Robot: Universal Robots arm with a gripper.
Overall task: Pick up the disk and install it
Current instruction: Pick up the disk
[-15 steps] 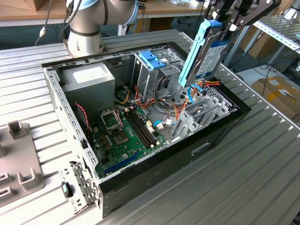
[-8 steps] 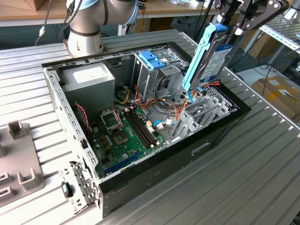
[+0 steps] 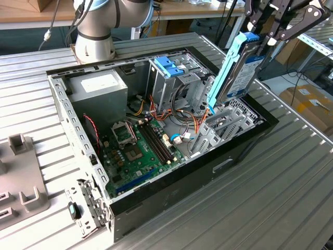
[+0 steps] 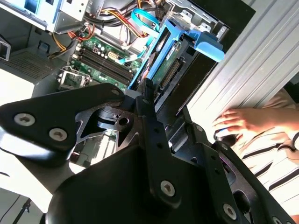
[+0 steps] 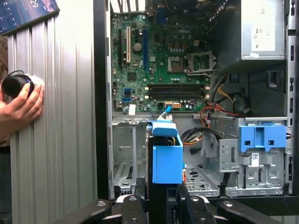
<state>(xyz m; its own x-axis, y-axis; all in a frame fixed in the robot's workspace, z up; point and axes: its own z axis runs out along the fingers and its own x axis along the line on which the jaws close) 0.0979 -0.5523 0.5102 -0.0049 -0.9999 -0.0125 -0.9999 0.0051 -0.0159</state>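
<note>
Pickup's done: the claw [image 3: 266,35] is clamped on the disk [image 3: 238,73], held tilted over the open case [image 3: 208,172]; not yet seated in a bay.

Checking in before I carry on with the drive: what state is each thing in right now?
tool: shut on the disk.
disk: held up, tilted, over the open case; not seated in a bay.
computer case: lying on its side, open, side panel off.
processor socket: bare, no cooler on it.
person's hand: resting on a black round object.
</note>
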